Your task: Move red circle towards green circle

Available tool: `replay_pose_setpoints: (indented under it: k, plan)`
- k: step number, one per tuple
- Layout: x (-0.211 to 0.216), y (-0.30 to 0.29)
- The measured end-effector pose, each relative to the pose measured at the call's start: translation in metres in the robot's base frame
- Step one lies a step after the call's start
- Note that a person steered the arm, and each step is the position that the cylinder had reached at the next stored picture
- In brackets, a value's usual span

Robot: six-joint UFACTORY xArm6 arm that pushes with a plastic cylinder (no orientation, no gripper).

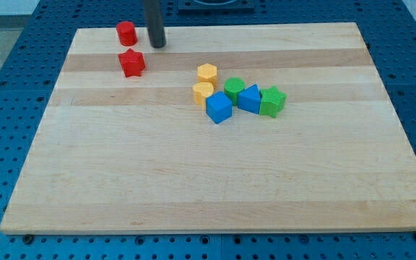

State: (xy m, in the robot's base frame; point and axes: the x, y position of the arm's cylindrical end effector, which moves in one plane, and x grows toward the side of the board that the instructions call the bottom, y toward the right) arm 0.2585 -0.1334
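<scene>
A pale wooden board (215,173) fills most of the view, its grain running left to right in light and darker bands, resting on a blue perforated table (6,87) whose rows of holes show along every edge.

My dark rod comes down from the view's top near the board's upper left, and my tip (157,45) rests on the wood close to the board's top edge. I carry no jaws and grip nothing; the rod simply stands with its end on the board, touching no block.

A cluster of six blocks sits just right of the board's centre, toward the view's top. In it, the blue cube (219,107) is the lowest piece, with the blue triangular block (250,98) to its right and the green star (272,101) at the cluster's right end, pressed against that blue piece. The green circle (234,89) stands behind the two blue blocks, between them. On the cluster's left side are the yellow hexagon (206,73) and, just below it, the yellow heart (203,92), which sits beside the blue cube.

Well apart from them, near the board's upper left corner, are two red pieces. The red star (131,63) lies below and left of my tip. The red circle (126,32) stands above it at the board's top edge, just left of my tip with a small gap between us.
</scene>
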Motion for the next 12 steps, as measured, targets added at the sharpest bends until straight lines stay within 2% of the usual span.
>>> replay_pose_setpoints:
  k: [2,3,4,5,6,7,8,9,11,12]
  plan:
    - [0.01,-0.083]
    - [-0.031,-0.12]
    - [-0.052,-0.074]
    - [-0.016,-0.009]
    - [-0.001,0.078]
    - [-0.003,0.062]
    - [-0.04,0.055]
    - [-0.035,0.104]
    - [0.071,0.136]
    - [0.08,0.131]
